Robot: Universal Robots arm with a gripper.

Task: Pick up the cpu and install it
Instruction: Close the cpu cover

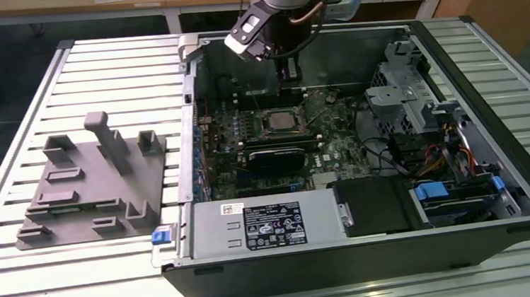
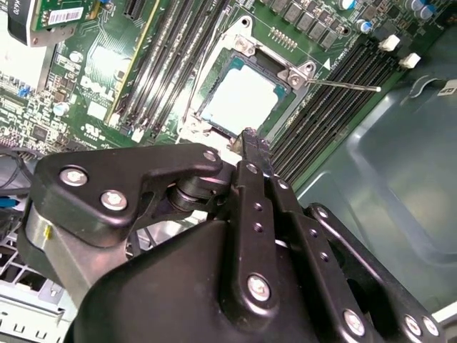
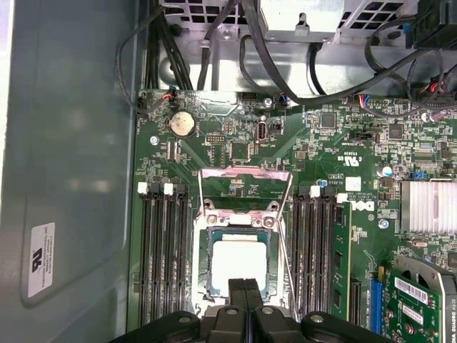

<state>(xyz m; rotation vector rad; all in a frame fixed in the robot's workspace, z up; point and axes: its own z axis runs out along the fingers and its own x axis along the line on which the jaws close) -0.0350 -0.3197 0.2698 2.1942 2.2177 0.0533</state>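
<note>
The cpu [image 1: 280, 121] lies flat in the open socket on the motherboard inside the computer case, silvery top up. It also shows in both wrist views, cpu [image 2: 241, 98] and cpu [image 3: 239, 261]. The socket's metal load frame [image 3: 245, 187] stands swung open beside it. My gripper [image 1: 289, 72] hangs over the board, a little above the cpu and toward the case's back wall. Its two black fingers [image 3: 237, 291] are pressed together with nothing between them, as the gripper [image 2: 253, 143] in the second wrist view also shows.
A grey fixture [image 1: 92, 180] stands on the slatted table at the exterior view's left. In the case [image 1: 369, 268], a silver box with a white label [image 1: 262, 223] sits near the front; drive bays and cables [image 1: 435, 149] crowd the right. Memory slots [image 3: 164, 257] flank the socket.
</note>
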